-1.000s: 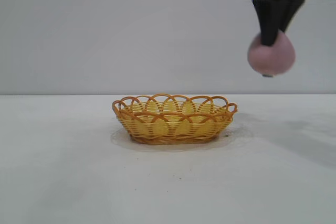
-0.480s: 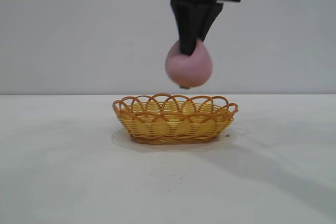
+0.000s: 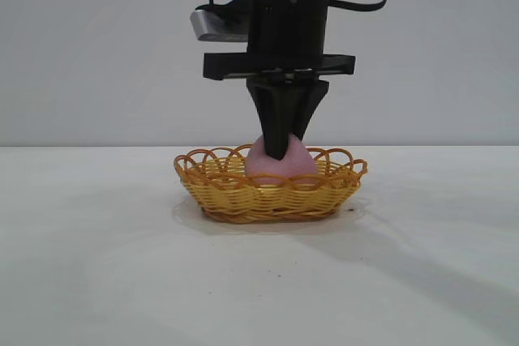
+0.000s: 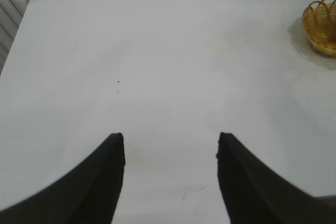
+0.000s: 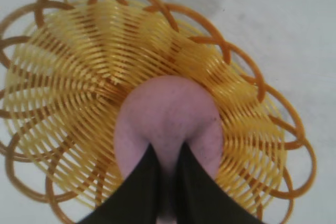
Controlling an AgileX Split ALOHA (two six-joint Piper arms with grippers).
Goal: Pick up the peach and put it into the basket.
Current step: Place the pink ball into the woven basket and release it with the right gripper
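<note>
The yellow-orange wicker basket (image 3: pixel 320 192) stands at the middle of the white table. My right gripper (image 3: pixel 280 147) reaches straight down into it and is opening to let go of the pink peach (image 3: pixel 300 161), which sits low inside the basket, its lower half hidden by the rim. In the right wrist view the peach (image 5: pixel 168 114) lies over the basket's woven floor (image 5: pixel 68 93), between my right gripper's (image 5: pixel 167 153) dark fingers. My left gripper (image 4: pixel 170 145) is open and empty, hanging over bare table far from the basket, whose edge (image 4: pixel 323 24) shows at one side of its view.
The white table (image 3: pixel 97 265) lies bare all round the basket. A plain grey wall stands behind. A few tiny dark specks (image 4: pixel 118 82) mark the table surface under the left arm.
My right gripper carried the peach from high at the right, leftward over the basket, then down into it. The basket has not moved.
</note>
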